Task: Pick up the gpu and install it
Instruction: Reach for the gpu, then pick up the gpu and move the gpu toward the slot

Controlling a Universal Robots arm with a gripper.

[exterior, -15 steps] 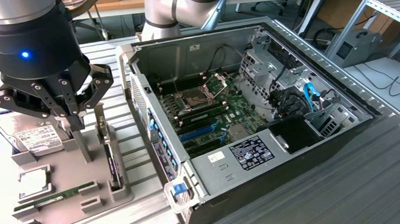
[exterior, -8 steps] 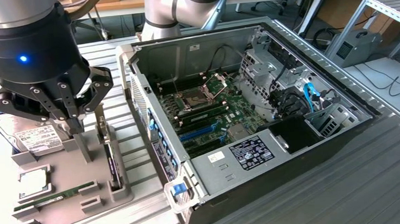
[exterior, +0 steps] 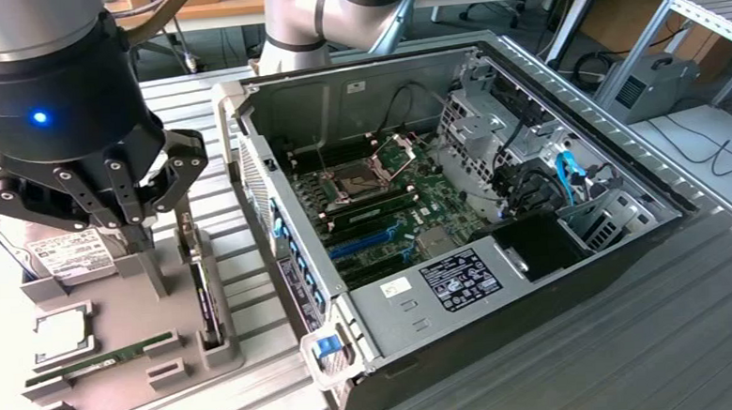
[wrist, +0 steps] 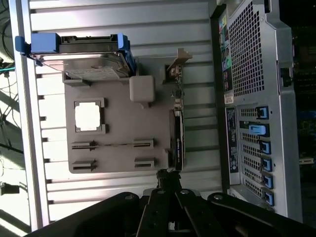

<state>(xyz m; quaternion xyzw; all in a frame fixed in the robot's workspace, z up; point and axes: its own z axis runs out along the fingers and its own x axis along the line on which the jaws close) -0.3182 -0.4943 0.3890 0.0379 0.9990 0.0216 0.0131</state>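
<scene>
The gripper (exterior: 125,218) hangs over a gray tray (exterior: 125,401) on the exterior view's left. Its fingers are pressed together, and nothing is between them. It holds nothing.

The gpu (exterior: 202,289) is in the tray. It stands on its thin edge in a slot along the side of the tray nearest the computer (exterior: 467,209). In the wrist view, the gpu (wrist: 177,133) shows a black part at its end near the gripper. Its silver end piece (wrist: 178,58) is at the end far from the gripper (wrist: 163,174). The closed finger tips are well above the gpu. They do not touch it.

Other parts sit in the tray too. A hard drive (exterior: 65,254) with a white label stands at the back. A square chip (exterior: 57,336) lies flat in front of it. A long thin green memory stick (exterior: 104,358) stands in its own slot near the chip.

The computer lies on its side with its cover off, just beside the tray on the exterior view's right. Inside are a green board, black wires and blue slots. The tray and the computer both rest on a metal table (exterior: 674,339) made of long bars
</scene>
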